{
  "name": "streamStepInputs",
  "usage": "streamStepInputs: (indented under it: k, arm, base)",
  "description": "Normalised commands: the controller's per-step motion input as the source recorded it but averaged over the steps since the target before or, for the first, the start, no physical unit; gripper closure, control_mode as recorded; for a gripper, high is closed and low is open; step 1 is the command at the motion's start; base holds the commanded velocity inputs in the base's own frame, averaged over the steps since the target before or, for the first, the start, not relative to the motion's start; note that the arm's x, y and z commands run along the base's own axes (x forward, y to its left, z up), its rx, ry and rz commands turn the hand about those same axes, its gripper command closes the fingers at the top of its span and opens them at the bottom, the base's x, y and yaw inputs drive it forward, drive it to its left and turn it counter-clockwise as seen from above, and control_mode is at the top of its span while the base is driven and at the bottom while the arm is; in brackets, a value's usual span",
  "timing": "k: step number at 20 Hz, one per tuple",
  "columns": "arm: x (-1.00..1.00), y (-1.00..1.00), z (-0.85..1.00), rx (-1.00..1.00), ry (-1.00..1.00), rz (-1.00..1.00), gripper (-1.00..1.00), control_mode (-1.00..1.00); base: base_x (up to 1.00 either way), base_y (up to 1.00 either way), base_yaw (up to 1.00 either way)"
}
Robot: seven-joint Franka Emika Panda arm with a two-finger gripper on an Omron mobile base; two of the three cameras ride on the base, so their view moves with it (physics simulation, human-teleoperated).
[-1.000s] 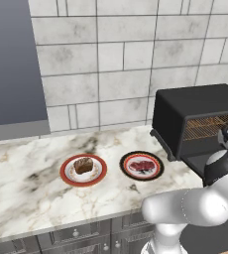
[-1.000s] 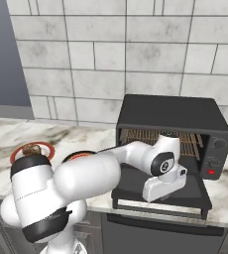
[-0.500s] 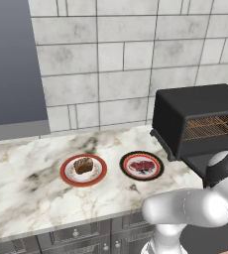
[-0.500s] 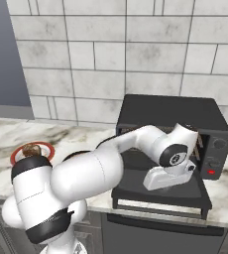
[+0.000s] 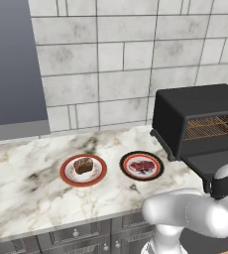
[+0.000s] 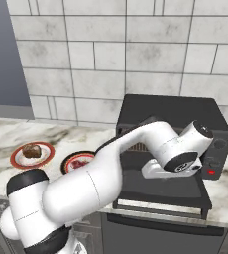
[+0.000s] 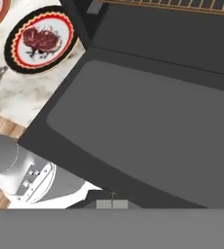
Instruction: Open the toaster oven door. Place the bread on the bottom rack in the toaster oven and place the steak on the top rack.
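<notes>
On the marble desk [image 5: 31, 188], against the tiled wall:

Toaster oven [image 5: 195, 106]: matte-black box at the right end of the desk; front stands open; warm-lit inside in the left base view.

Toaster oven door [image 7: 148, 126]: swung down flat, lying level out over the desk edge; dark window pane faces up; seen in the right base view [image 6: 170, 191] as a black shelf below the oven mouth.

Racks: wire grid visible inside the oven mouth [image 5: 210, 126]; thin bars, bare; top and bottom shelves hard to tell apart from here.

Bread [image 5: 83, 164]: brown chunk on a red-rimmed plate [image 5: 66, 176], left of the oven and well apart from it.

Steak [image 5: 142, 165]: red slab on a dark-rimmed plate [image 5: 127, 171], between the bread's plate and the oven; near the oven's left side; hand view shows it [image 7: 40, 39] just beside the lowered door's corner.

Arm: white body reaches from the base up and across in front of the oven; hand hangs over the lowered door in the right base view.

Tool [image 7: 112, 194]: tips clenched tight together at the bottom of the hand view; nothing between them; pointed down at the door's near edge; contact with the door cannot be told.
</notes>
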Motion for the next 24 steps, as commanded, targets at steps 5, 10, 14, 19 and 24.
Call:
streamStepInputs:
  k: [5,10,14,19,24]
  arm:
    - [0.01,0.17,0.26,0.00,-0.24,-0.20,1.00,-1.00]
    - [0.09,0.20,0.00,-0.09,-0.24,-0.20,-1.00,-1.00]
    - [0.13,0.02,0.10,-0.01,-0.27,-0.07,-1.00,-1.00]
    - [0.16,-0.10,0.15,0.00,-0.15,0.02,-1.00,-1.00]
    - [0.11,-0.16,0.06,0.00,-0.22,0.11,-1.00,-1.00]
  base:
    - [0.00,0.00,0.00]
    - [0.00,0.00,0.00]
    - [0.00,0.00,0.00]
    - [0.00,0.00,0.00]
    - [0.00,0.00,0.00]
